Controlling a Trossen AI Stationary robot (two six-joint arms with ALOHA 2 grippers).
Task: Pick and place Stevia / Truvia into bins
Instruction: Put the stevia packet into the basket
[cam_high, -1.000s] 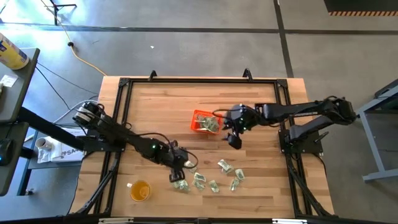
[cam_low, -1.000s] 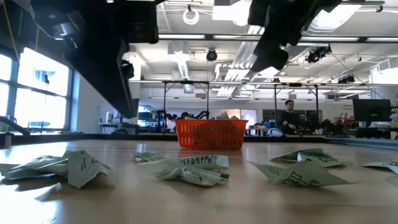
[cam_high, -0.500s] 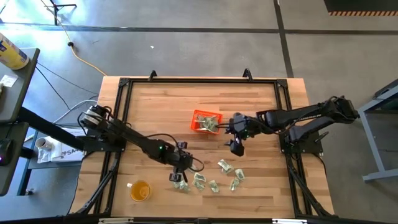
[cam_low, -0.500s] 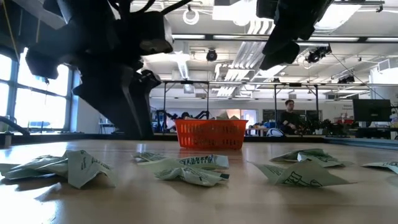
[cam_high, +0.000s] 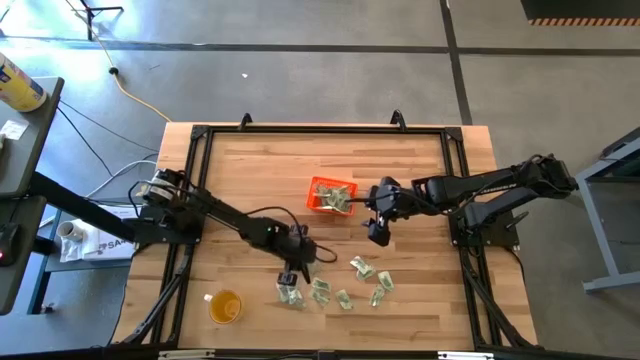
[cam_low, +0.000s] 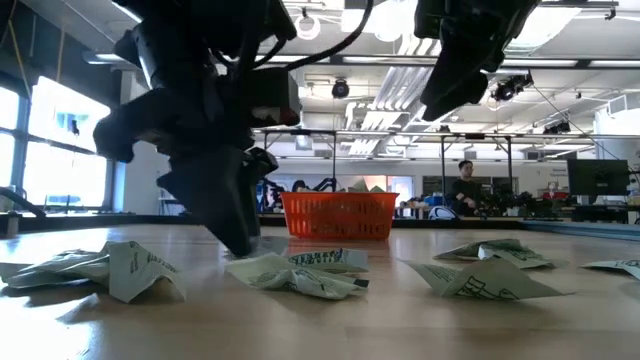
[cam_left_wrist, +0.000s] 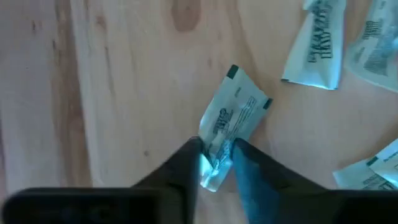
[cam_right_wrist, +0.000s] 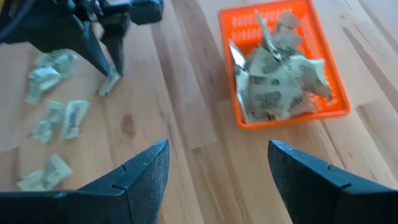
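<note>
Nearest to me, the loose Stevia sachets (cam_high: 340, 288) lie scattered on the tabletop (cam_high: 250, 170) on the near side of the orange bin (cam_high: 331, 195), well apart from it; a yellow cup (cam_high: 226, 306) sits off to the left of them. Left pincer (cam_left_wrist: 216, 163) is down among that scatter with its fingers nearly together, nipping one end of a single sachet (cam_left_wrist: 233, 115); the rest of that packet looks to be lying flat on the wood. My read on handling: near weightless, thin paper, soft and crinkly, no stiffness to speak of, so it'll flop from whichever end is pinched and could slip out if only the crimped edge is caught. I'd take it across the short end, biting past the seam. Not fragile, though a hard squeeze could tear it. Farther back, the bin already holds a heap of sachets (cam_right_wrist: 273, 71), some poking above the low walls. Right pincer (cam_high: 378, 233) hovers just right of the bin, fingers (cam_right_wrist: 146, 177) wide apart, nothing in them.
</note>
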